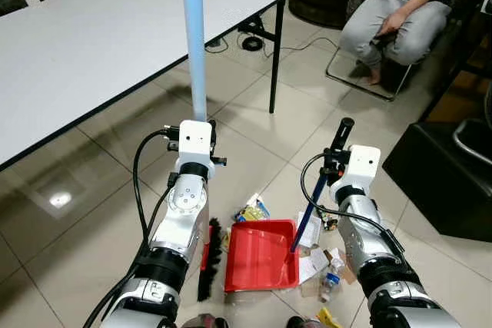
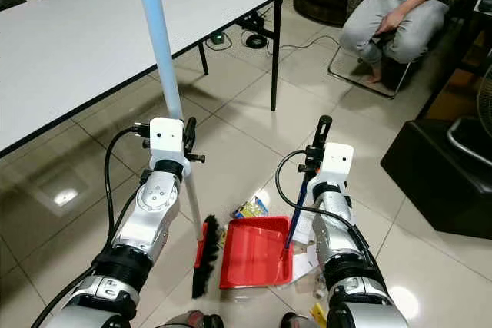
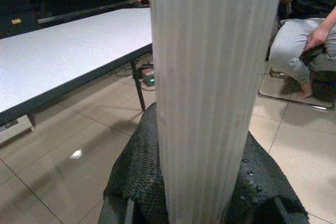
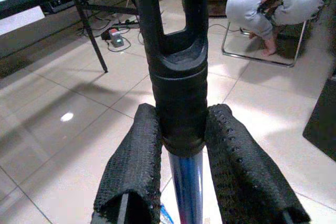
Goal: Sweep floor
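My left gripper (image 1: 201,124) is shut on the pale blue broom pole (image 1: 193,36), which rises upright past the table edge. The black broom bristles (image 1: 210,260) rest on the tiles just left of the red dustpan (image 1: 261,255). The right gripper (image 1: 336,160) is shut on the dustpan's dark handle (image 1: 315,199), close below its black forked end (image 4: 173,51). The dustpan lies flat on the floor between my arms. Litter (image 1: 252,210) of wrappers, paper and a small bottle (image 1: 330,280) lies around the pan's far and right sides.
A white table (image 1: 100,44) with black legs stands at the left and back. A seated person (image 1: 400,21) is on a chair at the far right. A black box (image 1: 438,178) stands by my right side. Cables and a power strip (image 1: 250,40) lie under the table.
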You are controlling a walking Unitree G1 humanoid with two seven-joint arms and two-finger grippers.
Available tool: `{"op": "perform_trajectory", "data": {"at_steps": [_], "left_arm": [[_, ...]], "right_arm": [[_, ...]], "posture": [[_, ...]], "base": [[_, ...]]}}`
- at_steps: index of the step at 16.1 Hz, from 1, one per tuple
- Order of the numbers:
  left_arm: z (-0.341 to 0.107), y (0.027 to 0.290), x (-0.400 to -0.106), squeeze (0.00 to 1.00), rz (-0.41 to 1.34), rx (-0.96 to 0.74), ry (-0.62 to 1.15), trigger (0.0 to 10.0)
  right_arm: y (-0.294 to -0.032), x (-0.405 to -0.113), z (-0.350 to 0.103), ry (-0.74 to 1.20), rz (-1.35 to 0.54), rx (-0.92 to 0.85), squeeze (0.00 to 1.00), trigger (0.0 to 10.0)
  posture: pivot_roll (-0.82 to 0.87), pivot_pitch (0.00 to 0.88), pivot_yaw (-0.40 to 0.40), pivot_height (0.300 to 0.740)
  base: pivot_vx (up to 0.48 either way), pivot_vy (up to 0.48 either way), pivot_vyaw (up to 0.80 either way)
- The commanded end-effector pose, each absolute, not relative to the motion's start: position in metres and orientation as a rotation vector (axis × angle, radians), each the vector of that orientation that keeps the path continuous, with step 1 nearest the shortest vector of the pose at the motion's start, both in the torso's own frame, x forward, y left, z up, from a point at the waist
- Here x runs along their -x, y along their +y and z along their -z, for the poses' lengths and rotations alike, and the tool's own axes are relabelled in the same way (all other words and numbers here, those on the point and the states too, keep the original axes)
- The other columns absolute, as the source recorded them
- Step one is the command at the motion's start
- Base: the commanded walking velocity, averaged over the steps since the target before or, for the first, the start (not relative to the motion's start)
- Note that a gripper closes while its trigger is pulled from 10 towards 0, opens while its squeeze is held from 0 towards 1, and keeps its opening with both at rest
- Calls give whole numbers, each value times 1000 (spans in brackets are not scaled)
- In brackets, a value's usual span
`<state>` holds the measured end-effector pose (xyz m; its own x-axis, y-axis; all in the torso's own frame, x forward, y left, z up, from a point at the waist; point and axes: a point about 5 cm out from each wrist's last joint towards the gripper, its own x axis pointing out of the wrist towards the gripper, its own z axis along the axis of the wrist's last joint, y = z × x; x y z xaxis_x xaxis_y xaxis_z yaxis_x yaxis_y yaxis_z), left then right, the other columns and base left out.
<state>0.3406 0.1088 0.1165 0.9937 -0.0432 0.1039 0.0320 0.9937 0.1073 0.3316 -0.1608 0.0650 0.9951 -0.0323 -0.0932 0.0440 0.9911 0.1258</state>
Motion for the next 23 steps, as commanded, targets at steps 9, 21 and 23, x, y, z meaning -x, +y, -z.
{"op": "perform_trajectory", "data": {"at_steps": [9,21,23], "left_arm": [[-129,107,-342,0,49,-106,-158,10000],[-129,107,-343,0,49,-103,-153,10000],[-129,107,-343,0,48,-103,-153,10000]], "right_arm": [[-160,-334,-73,56,30,-134,0,10000],[-161,-335,-74,57,29,-135,0,10000],[-162,-335,-74,56,29,-136,0,10000]], "posture": [[9,72,44,740],[6,81,39,740],[6,83,39,740]], "base": [[-80,0,0],[-90,0,0],[-274,0,0]]}}
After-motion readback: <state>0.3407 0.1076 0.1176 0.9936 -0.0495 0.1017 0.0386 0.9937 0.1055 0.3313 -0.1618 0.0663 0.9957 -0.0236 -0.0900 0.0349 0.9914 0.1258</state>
